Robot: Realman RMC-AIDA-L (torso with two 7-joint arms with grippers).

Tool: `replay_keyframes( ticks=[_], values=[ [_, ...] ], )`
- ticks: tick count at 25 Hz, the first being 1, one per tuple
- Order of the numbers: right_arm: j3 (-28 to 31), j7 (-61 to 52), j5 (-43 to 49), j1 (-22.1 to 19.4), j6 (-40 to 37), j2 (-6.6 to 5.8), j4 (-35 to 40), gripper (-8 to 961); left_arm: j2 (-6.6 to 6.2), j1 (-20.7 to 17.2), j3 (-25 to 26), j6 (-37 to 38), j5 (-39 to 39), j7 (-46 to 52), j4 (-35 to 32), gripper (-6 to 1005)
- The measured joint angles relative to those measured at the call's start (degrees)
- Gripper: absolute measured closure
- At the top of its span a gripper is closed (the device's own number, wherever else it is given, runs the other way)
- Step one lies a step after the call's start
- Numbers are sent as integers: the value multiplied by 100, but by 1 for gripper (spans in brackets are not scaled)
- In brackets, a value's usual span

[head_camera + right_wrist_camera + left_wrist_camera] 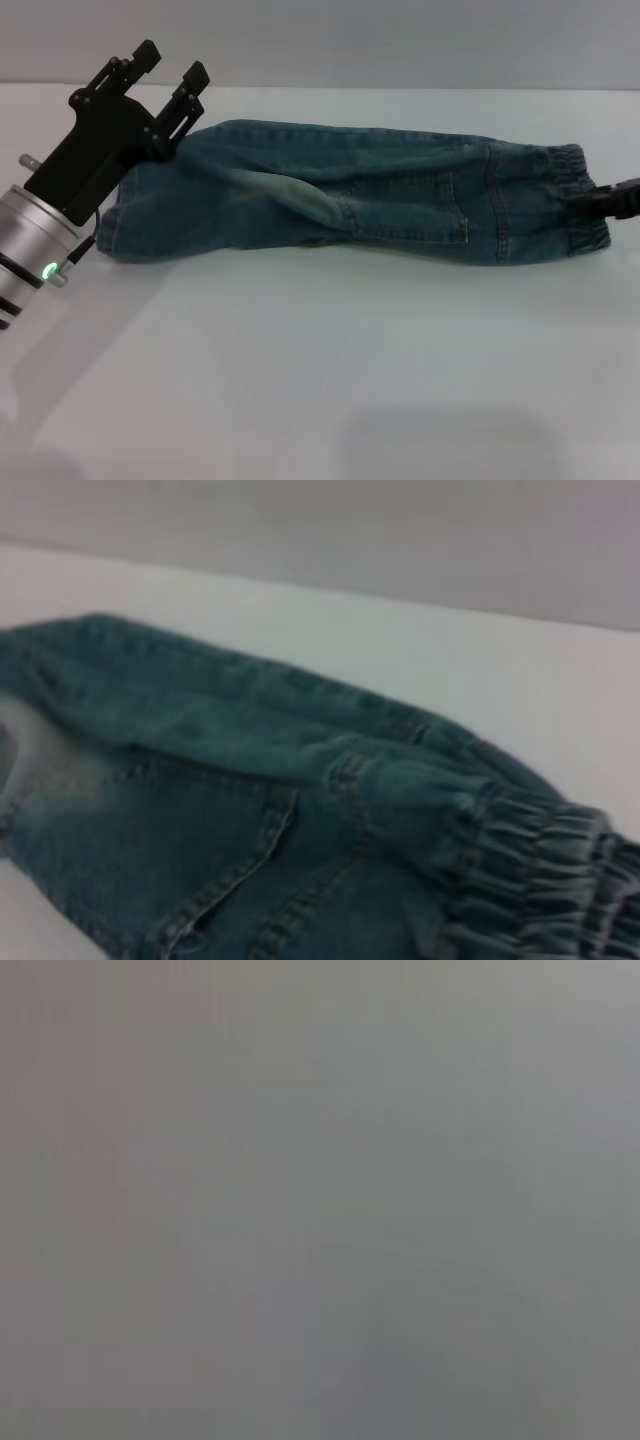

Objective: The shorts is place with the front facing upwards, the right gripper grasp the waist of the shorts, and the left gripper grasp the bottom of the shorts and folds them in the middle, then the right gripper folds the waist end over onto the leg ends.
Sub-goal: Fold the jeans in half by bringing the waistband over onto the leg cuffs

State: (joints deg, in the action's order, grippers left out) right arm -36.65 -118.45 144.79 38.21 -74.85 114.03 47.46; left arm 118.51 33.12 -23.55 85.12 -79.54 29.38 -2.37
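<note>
Denim shorts (350, 195) lie folded lengthwise on a plain white table (320, 380), running across the head view from the robot's left to its right. No container is in sight; the shorts are the only thing resting on the table. The ruffled elastic waist (572, 200) is at the robot's right end, and the bottom of the shorts (112, 228), the flat stitched hems, is at the left end, with a back pocket (410, 205) facing up near the waist half. The left gripper (172, 72) is raised above the far corner of the hem end, its jaws spread apart and holding nothing, a green light showing on its silver-grey wrist. The right gripper (612, 200) enters from the right edge and meets the elastic waist; only a black part of it shows, so I cannot tell whether its jaws grip the cloth. The right wrist view shows the gathered waist and the pocket stitching close up, lying flat on the table. The left wrist view gives only a blank grey field. Behind the table rises a bare pale grey wall (400, 40).
</note>
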Motion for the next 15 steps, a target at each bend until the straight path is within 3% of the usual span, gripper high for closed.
replay_keyframes(
  ticks=[4,15],
  values=[
    [-283,-82,84,34,133,60,5,445,-3,-44,0,8,1,-2,14,383],
    [-424,-304,557,42,63,71,208,445,-13,-67,9,-22,0,-11,17,382]
  ],
)
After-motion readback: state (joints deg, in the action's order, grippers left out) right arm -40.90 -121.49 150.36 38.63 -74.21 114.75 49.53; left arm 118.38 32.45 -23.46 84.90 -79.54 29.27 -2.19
